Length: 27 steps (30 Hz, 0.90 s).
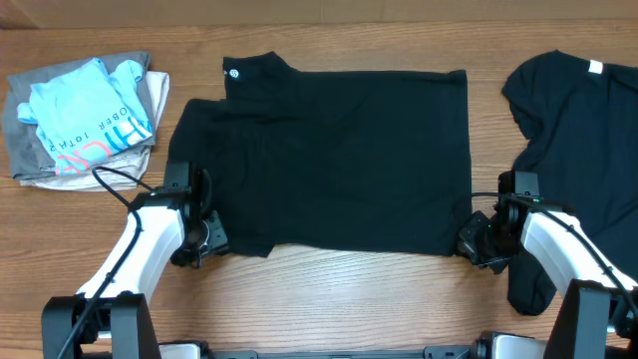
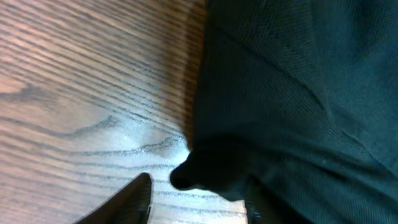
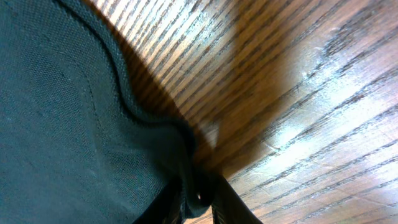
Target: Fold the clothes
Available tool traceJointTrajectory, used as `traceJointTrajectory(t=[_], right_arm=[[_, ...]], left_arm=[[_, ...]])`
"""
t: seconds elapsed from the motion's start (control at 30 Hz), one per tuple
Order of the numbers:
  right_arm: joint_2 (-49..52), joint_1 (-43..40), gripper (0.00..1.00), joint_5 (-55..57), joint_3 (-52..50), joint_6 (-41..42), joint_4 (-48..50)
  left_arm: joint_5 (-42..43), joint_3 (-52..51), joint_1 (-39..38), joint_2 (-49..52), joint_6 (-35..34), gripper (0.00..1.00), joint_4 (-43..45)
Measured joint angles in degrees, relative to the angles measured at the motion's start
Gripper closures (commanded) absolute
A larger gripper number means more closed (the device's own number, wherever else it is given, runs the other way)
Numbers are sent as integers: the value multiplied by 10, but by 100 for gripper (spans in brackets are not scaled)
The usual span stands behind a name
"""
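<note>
- Middle T-shirt (image 1: 339, 160): black, spread flat at centre of table (image 1: 329, 299), wider left to right than front to back; long axis runs across the table.
- Small round white logo (image 1: 235, 72) at far left corner, straight edge on the right. Neck end probably toward the robot's left; not certain from above.
- Right gripper (image 1: 473, 242) at near right corner of the shirt. Wrist view: fingers drawn close, black hem pinched between them, wood grain just beyond.
- Left gripper (image 1: 207, 242) at near left corner. Wrist view: both fingers (image 2: 134, 199) showing, a bunched corner of cloth just beside one, sliver of bare wood between. Other finger dark against the cloth. Cloth is not yet held.
- Key relation: cloth lies away from both grippers, toward the far edge; each arm nearest its own corner, the two set along the long axis.
- Judged next: near edge raised and carried over to the far edge, crease parallel to the long axis. Left hold worth confirming first.
- Second T-shirt (image 1: 568, 130) crumpled far right; folded pile (image 1: 80, 120) far left, well apart.
</note>
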Motion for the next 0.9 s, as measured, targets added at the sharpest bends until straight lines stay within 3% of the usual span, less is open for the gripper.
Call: traceJointTrajectory(t=[0.07, 0.13, 0.37, 0.9], right_arm=[[0, 0, 86, 0, 0, 0, 0], [0, 0, 96, 0, 0, -3, 1], [0, -1, 96, 0, 1, -2, -6], [0, -17, 96, 36, 54, -2, -87]], left_arm=[[0, -4, 0, 0, 2, 91, 7], [-1, -5, -1, 0, 2, 96, 8], [0, -1, -1, 0, 4, 96, -17], [0, 119, -1, 0, 7, 96, -134]])
